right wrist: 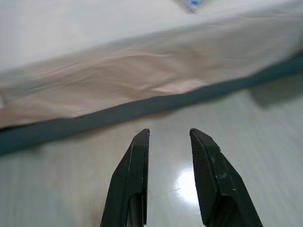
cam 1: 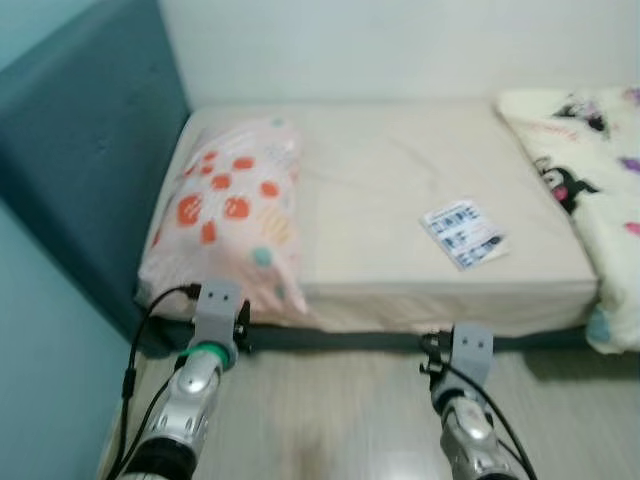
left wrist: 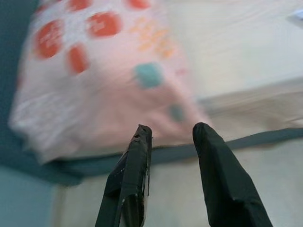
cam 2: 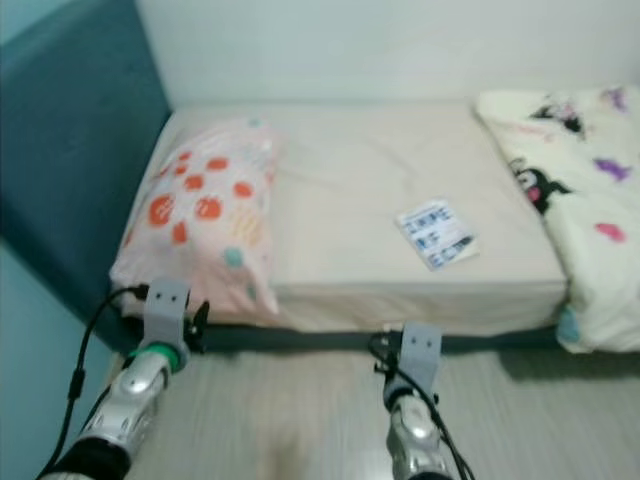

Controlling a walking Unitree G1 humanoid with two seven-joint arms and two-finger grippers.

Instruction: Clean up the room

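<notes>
A pink pillow [cam 1: 232,215] with orange-red spots lies at the left end of the bed [cam 1: 390,160], next to the teal headboard, its near corner over the mattress edge. A small blue-and-white book [cam 1: 463,233] lies flat on the beige sheet, right of the middle. A cream blanket [cam 1: 590,150] with cartoon figures is heaped at the bed's right end. My left gripper [left wrist: 173,130] is open and empty, low before the pillow's corner [left wrist: 109,80]. My right gripper [right wrist: 168,132] is open and empty over the floor, facing the bed's side [right wrist: 142,71].
The teal padded headboard [cam 1: 80,160] rises on the left, and a white wall runs behind the bed. Pale wooden floor [cam 1: 340,410] lies between me and the bed frame's dark base [cam 1: 340,340]. A black cable [cam 1: 135,350] loops beside my left arm.
</notes>
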